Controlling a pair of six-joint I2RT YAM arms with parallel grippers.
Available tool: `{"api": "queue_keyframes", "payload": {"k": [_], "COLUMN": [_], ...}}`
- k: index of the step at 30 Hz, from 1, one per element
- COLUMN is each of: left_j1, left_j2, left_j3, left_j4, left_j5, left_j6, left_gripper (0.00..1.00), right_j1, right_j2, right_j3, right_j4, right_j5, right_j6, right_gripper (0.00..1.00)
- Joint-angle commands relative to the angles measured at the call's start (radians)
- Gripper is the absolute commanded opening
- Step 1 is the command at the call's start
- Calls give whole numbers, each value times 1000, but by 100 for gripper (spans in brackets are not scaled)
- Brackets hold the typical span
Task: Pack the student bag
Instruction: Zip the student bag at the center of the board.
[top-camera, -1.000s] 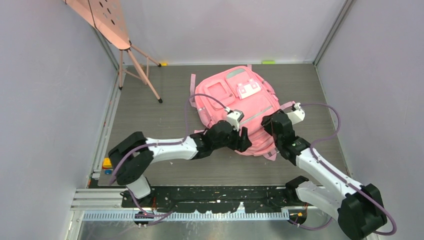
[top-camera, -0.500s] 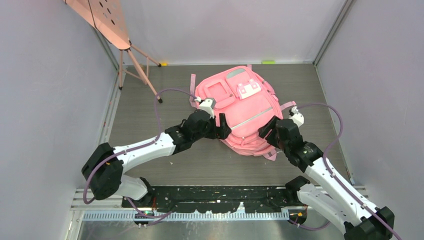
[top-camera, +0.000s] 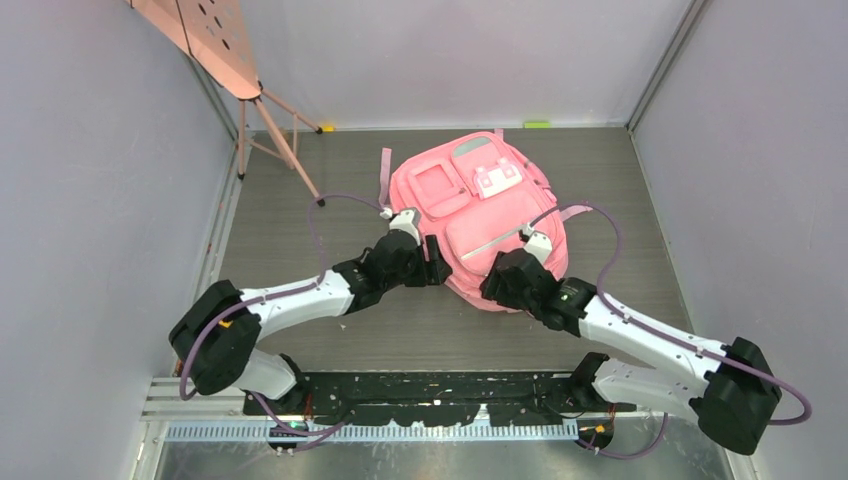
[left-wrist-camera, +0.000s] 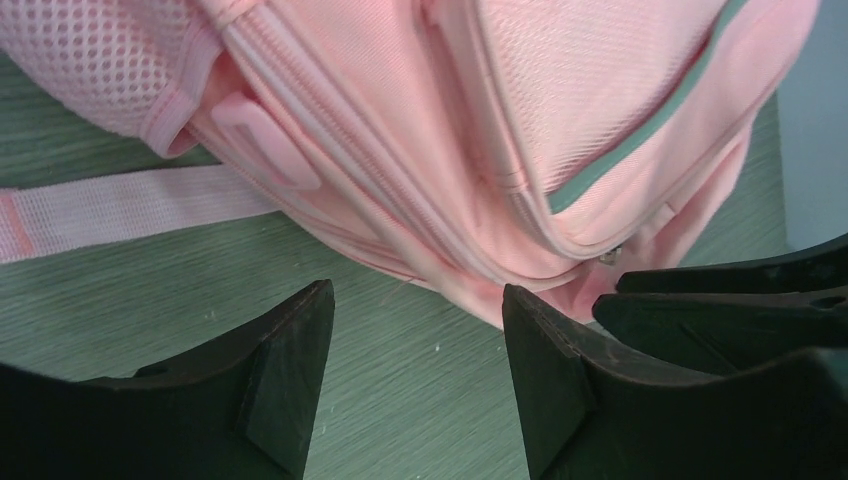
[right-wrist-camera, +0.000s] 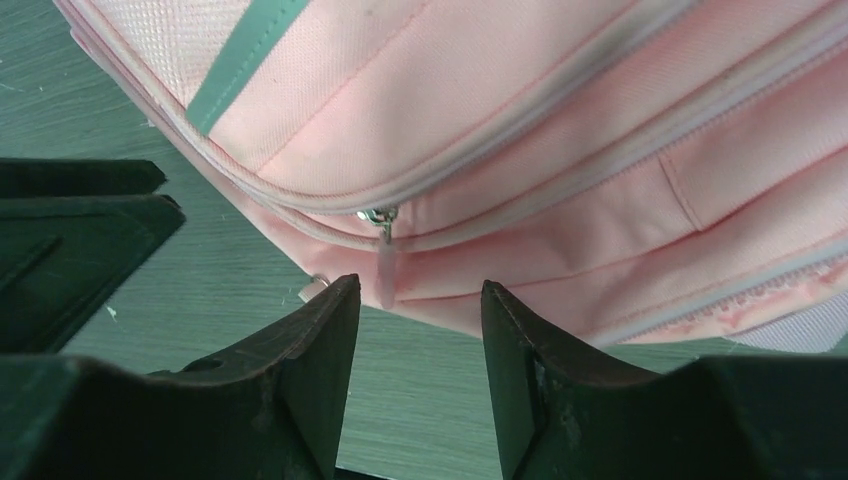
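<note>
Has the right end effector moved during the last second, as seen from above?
Yes. The right end effector has moved left, away from the right wall, and now sits at the near edge of the student bag.

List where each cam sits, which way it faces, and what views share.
Top external: above and behind the arms, looking down on the table and backpack; both arms show, left gripper and right gripper at the backpack's near edge.
Left wrist: low on the left arm, facing the backpack's side; open fingers at the bottom.
Right wrist: low on the right arm, facing a zipper pull seen between its open fingers.
Shared: each wrist view catches the other gripper at its edge.
</note>
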Motion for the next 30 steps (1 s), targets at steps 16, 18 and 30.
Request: {"api": "queue_keyframes", "payload": {"k": [16,18,30], "left_j1": [9,13,157], "left_j2": [164,157,-21], "left_j3": [-80,-108,-225], "left_j4": [392,429,343], "left_j5": [2,-30,-17], "left_j6": [-121,-139,-83], "left_gripper": [41,23,0], "right_j1": [38,38,-9], "right_j2": [151,135,42], "right_j3": [90,87,104], "right_j4": [102,91,-86], "right_j5": [126,140,271], "right_j6": [-21,-25,-135], "right_gripper": [7,1,0]}}
